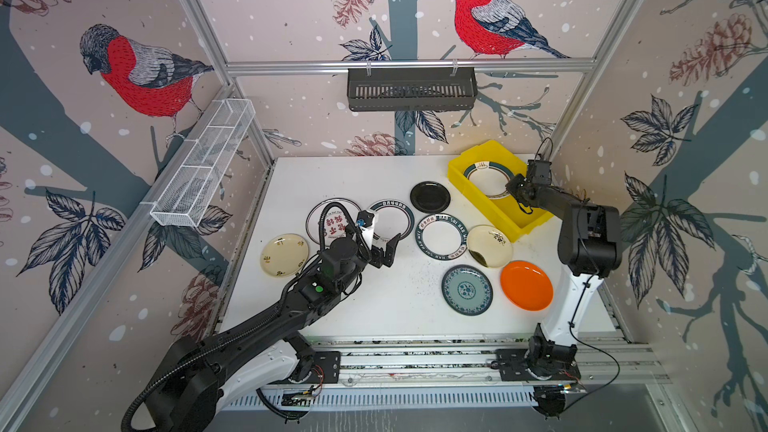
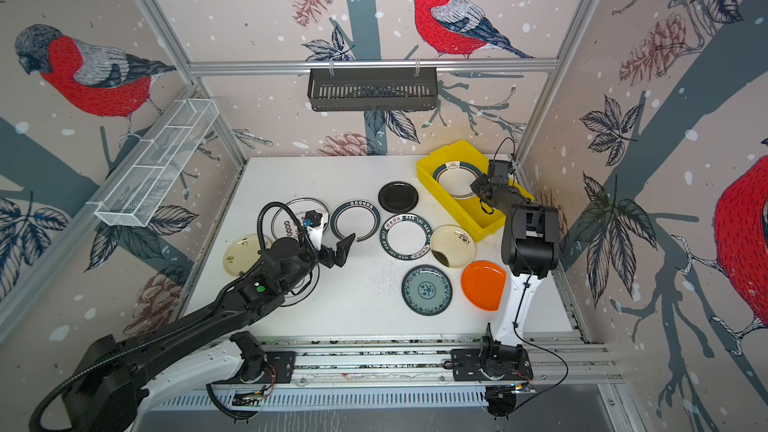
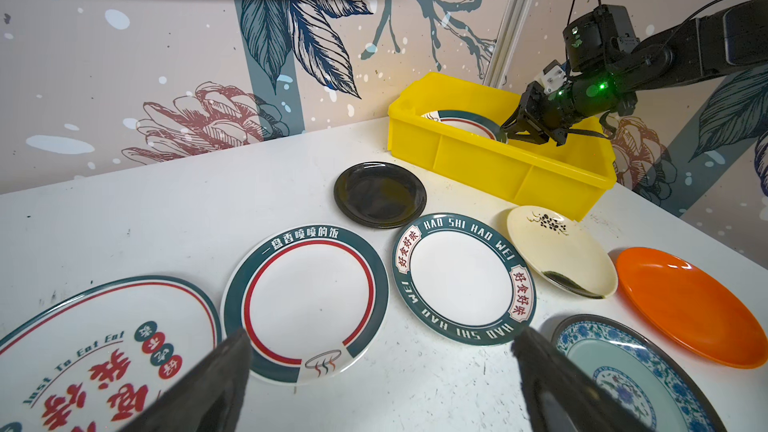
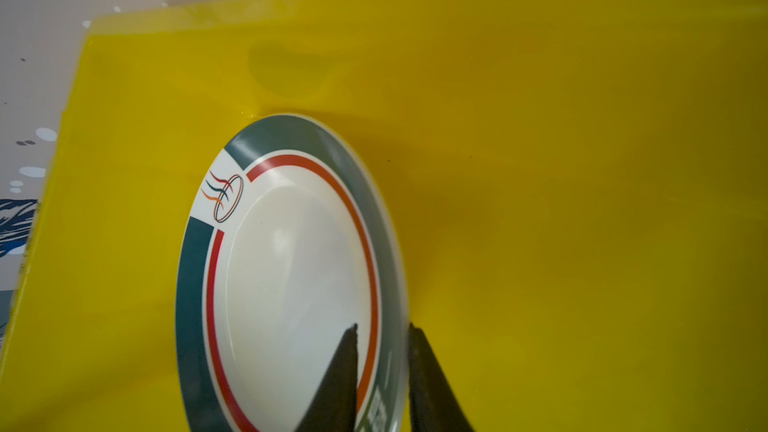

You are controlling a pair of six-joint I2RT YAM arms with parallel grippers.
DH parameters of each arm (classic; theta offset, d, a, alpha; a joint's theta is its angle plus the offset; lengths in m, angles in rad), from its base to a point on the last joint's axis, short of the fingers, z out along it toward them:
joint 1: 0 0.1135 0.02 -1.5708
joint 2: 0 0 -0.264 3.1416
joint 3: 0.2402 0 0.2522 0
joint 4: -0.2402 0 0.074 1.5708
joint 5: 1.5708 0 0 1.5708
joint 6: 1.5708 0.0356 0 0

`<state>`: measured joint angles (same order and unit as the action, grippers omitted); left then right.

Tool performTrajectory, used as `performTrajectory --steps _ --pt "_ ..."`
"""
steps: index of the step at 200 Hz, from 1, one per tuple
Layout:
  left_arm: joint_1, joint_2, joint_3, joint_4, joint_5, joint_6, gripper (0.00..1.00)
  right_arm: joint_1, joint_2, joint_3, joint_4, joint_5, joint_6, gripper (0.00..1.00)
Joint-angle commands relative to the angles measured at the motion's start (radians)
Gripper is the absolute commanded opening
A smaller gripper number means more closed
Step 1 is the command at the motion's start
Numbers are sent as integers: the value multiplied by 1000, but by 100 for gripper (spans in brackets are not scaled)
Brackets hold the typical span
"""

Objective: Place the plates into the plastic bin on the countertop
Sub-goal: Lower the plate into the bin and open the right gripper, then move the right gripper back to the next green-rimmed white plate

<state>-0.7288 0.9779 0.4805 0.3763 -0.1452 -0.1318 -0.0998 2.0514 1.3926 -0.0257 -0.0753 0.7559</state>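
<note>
The right gripper (image 4: 382,326) reaches into the yellow plastic bin (image 1: 469,155), which stands at the far right corner of the white countertop (image 1: 332,184). We see its jaws a little apart, straddling the edge of the green-banded plate (image 4: 291,263). One finger lies over the plate's face and the other outside its rim. We cannot tell whether either finger touches the rim. This plate lies in the bin's far end.

The left gripper (image 1: 388,249) hovers above the countertop with its jaws spread wide, holding and touching nothing. In the left wrist view we see plates and some bare tabletop between its fingers (image 3: 224,371).

Eight plates lie on the countertop outside the bin. Among them are the black plate (image 1: 430,196), the lettered plate (image 1: 441,236) reading "HAO SHI HAO WEI", the teal-patterned plate (image 1: 467,290) and the orange plate (image 1: 526,285).
</note>
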Motion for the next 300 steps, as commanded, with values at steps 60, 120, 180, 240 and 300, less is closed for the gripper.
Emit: performTrajectory --steps 60,120,180,240,300 --pt "0 -1 -5 11 -38 -13 98 43 -101 3 -35 74 -102 57" --pt "0 20 115 -195 -192 -69 98 131 -374 -153 -86 59 -195 61" --pt "0 22 96 -237 -274 -196 98 252 -757 -485 -104 -219 -282 69" --pt "9 22 93 -314 -377 -292 98 471 -727 -641 80 -384 -165 66" --pt "15 -18 122 -395 -407 -342 98 610 -424 -499 351 -454 -50 62"
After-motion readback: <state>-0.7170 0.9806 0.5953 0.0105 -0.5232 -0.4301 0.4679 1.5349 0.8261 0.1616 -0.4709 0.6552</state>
